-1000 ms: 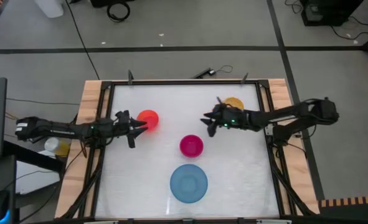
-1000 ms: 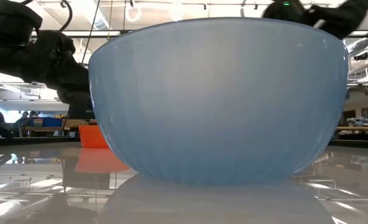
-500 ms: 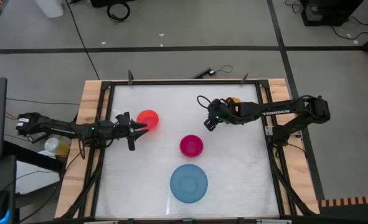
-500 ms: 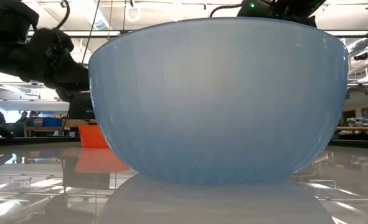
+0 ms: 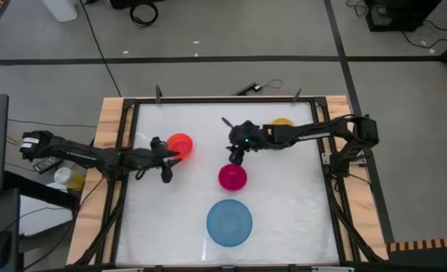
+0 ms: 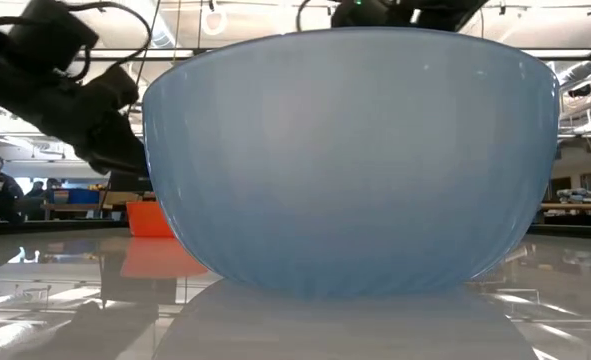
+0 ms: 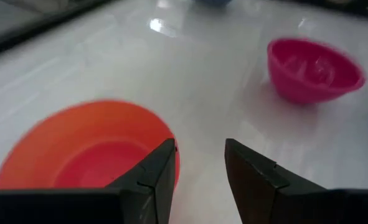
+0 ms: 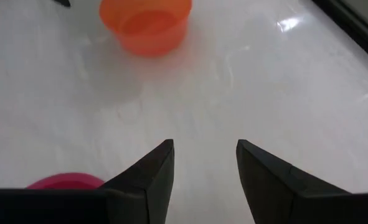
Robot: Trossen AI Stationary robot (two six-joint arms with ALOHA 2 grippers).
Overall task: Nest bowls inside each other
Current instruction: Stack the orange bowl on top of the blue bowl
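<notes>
The orange bowl (image 5: 180,145) stands on its base at the table's left, with the magenta bowl (image 5: 232,177) mid-table. The light blue bowl (image 5: 229,222) is nearer the front and fills the low view (image 6: 350,160). The yellow bowl (image 5: 281,122) at the far right is partly hidden by my right arm. My left gripper (image 5: 170,159) is open at the orange bowl's (image 7: 84,152) near-left side. My right gripper (image 5: 235,155) hovers open, slanting down, just beyond the magenta bowl's far rim (image 8: 65,181). My left gripper has one fingertip (image 7: 165,158) at the orange bowl's rim (image 7: 171,144), coming from the table's left, slanting down. I cannot tell whether it touches. The bowl sits flat on the table.
A dark frame (image 5: 223,99) borders the white tabletop. There is bare tabletop between the orange and magenta bowls and to the right of the blue bowl. People and benches show in the room beyond in the low view.
My right gripper has swung from beside the yellow bowl toward the table's left and a little nearer, ending by the magenta bowl; it has stayed open. My left gripper has tipped slightly beside the orange bowl. No bowl has moved.
</notes>
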